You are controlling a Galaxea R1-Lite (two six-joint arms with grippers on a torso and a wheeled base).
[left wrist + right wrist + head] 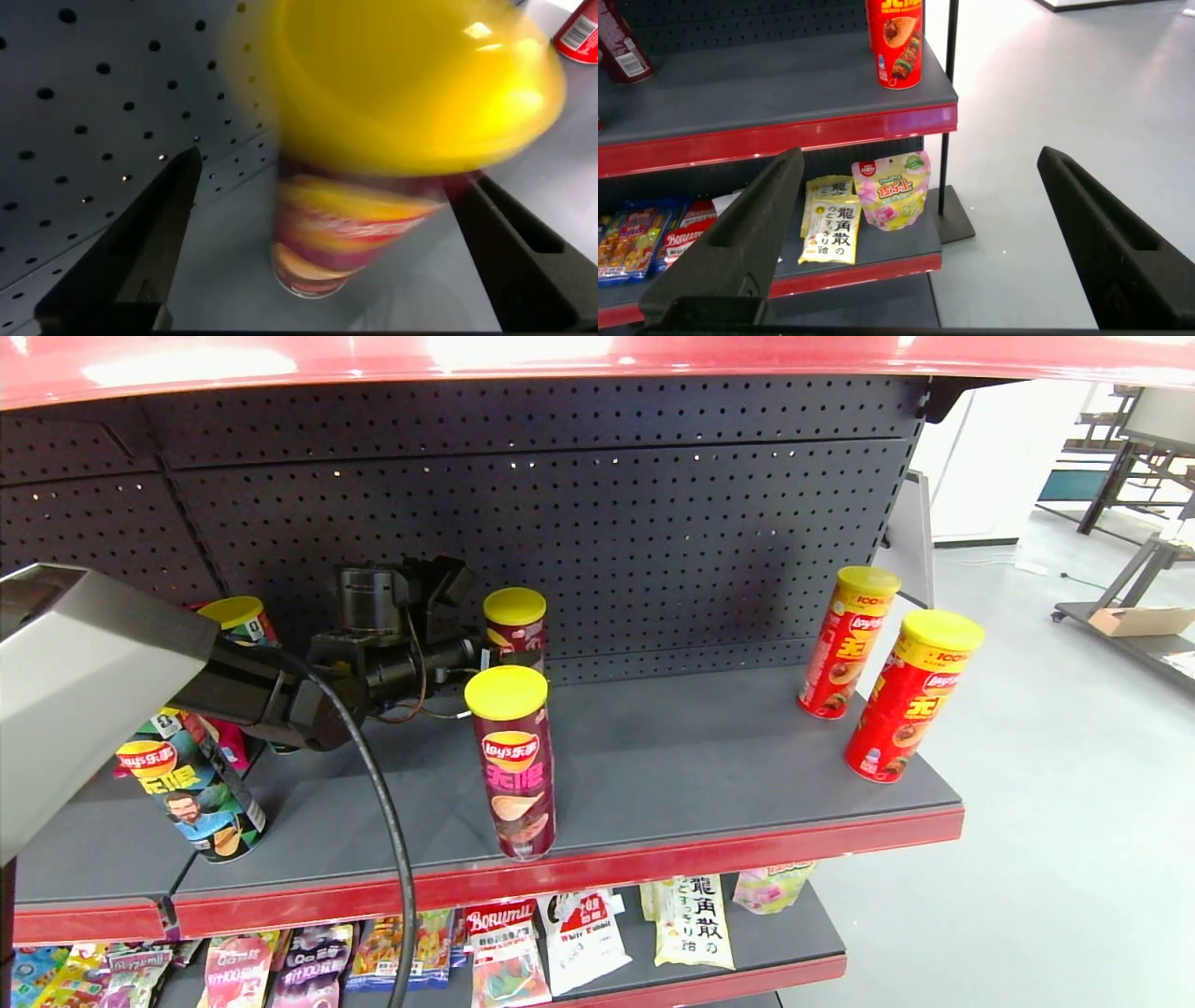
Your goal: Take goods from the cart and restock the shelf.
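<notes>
Ok so our left gripper (332, 173) is reaching deep onto the upper shelf (709, 756), fingers (140, 252) spread wide either side of a maroon chip can (516, 633) w/ a yellow lid. The can stands upright btwn them, and in the wrist view we can see bare deck btwn its body and one finger, so it's not clamped afaict. It sits at the back, just in front of the pegboard (607, 523).

A 2nd maroon can (512, 775) stands upright in front of it, near the red front edge. Two red cans (910, 695) stand near the shelf's right end, one behind the other. On our left side there's a colourful can (191, 789) under the arm, plus another yellow-lidded one (233, 613) further back. Snack bags (579, 943) lie on the lower shelf.

Our right gripper (920, 154) is also wide open, hanging low off the shelf's right end, well apart from the cans.
</notes>
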